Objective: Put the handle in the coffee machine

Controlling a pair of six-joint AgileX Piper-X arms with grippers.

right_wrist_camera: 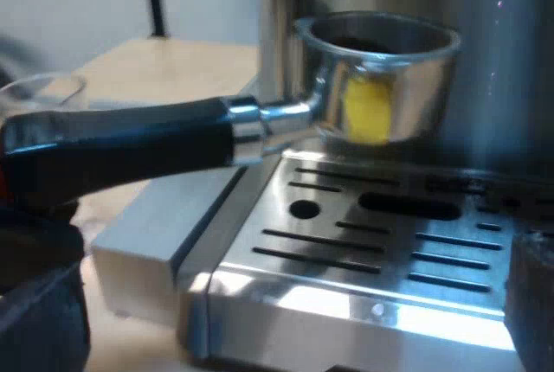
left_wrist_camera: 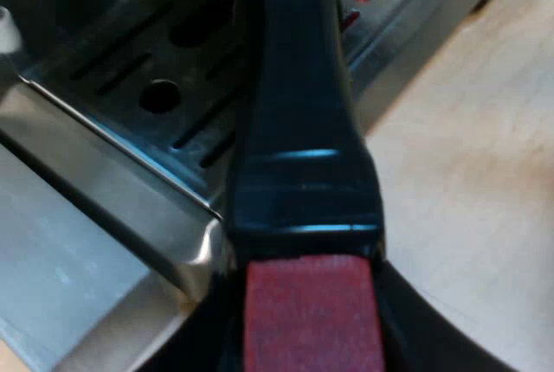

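Holder: judged rigid, head-heavy, basket at twelve o'clock from the grip. Left gripper jaws apparently clamp its red end; right gripper jaws released.

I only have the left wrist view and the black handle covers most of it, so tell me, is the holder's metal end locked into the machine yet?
Observer: No. In the right wrist view the holder's metal basket hangs free above the drip tray, in front of the espresso machine.
Operator: Is it tipped?
Observer: The basket sits upright with its rim level, and the handle runs close to horizontal.
Operator: Anything inside it?
Observer: Something dark shows inside the rim, likely coffee grounds.
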